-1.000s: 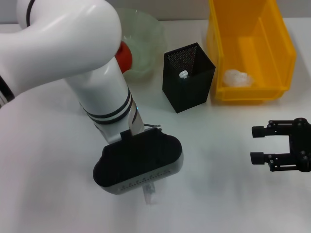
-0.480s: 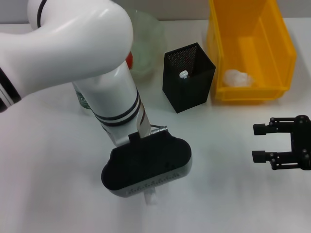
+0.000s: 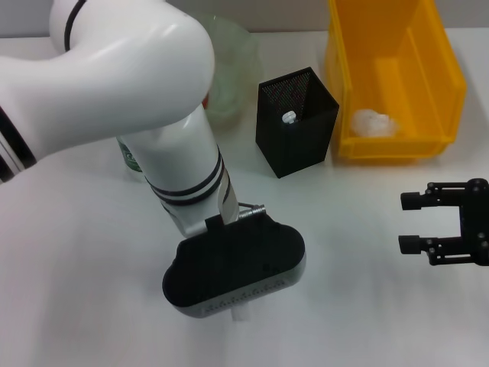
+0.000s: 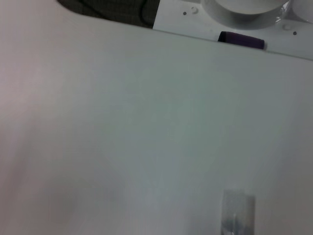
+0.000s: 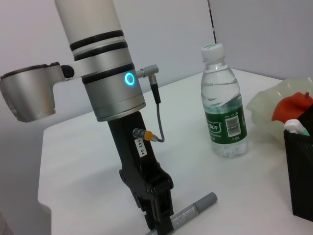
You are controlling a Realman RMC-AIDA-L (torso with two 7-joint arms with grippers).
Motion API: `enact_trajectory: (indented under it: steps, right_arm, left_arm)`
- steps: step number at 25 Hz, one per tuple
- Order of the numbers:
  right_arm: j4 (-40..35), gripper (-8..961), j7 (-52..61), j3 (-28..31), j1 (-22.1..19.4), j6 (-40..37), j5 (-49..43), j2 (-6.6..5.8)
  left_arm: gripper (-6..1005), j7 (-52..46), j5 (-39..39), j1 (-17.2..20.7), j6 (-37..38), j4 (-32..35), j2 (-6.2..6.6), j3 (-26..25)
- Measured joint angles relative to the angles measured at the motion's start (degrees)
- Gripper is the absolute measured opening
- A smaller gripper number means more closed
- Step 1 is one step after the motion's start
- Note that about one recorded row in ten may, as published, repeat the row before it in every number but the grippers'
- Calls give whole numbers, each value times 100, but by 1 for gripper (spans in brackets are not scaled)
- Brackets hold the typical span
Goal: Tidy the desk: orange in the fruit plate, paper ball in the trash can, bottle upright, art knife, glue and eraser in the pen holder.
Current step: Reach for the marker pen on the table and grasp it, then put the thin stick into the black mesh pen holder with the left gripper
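Note:
My left gripper [image 5: 160, 226] stands straight down on the grey art knife [image 5: 194, 209], which lies on the table; in the head view the black wrist housing [image 3: 233, 267] hides it, and only the knife's pale tip [image 3: 241, 313] shows. The bottle [image 5: 222, 112] stands upright, partly behind the left arm in the head view [image 3: 128, 157]. The orange [image 5: 292, 105] lies in the fruit plate [image 3: 233, 65]. The paper ball [image 3: 372, 122] lies in the trash can [image 3: 451, 84]. The pen holder [image 3: 296, 134] holds the glue [image 3: 289, 118]. The eraser is out of view. My right gripper [image 3: 409, 222] is open and empty at the right.
The pen holder stands between the fruit plate and the trash can at the back. White table lies between the left wrist and the right gripper. The left wrist view shows bare table and a pale translucent piece [image 4: 238, 215].
The left arm has shifted a little right and toward the front, uncovering the bottle and hiding most of the orange. The right gripper has barely moved.

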Motion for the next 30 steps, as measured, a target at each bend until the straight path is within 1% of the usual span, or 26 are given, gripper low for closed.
enact_trajectory:
  steps: [5, 18, 23, 30]
  right_arm:
    - [-11, 718, 0, -5, 25, -1, 0, -12]
    - [-23, 718, -66, 8, 21, -7, 0, -15]
    - [-40, 718, -138, 15, -5, -5, 1, -12]
    - [-53, 718, -151, 18, 18, -2, 1, -11]
  left_arm:
    - [250, -10, 1, 0, -45, -25, 0, 15]
    - [259, -9, -9, 8, -167, -152, 0, 90]
    - [240, -88, -25, 11, -212, -163, 0, 180]
    - [207, -56, -85, 43, -107, -82, 0, 137]
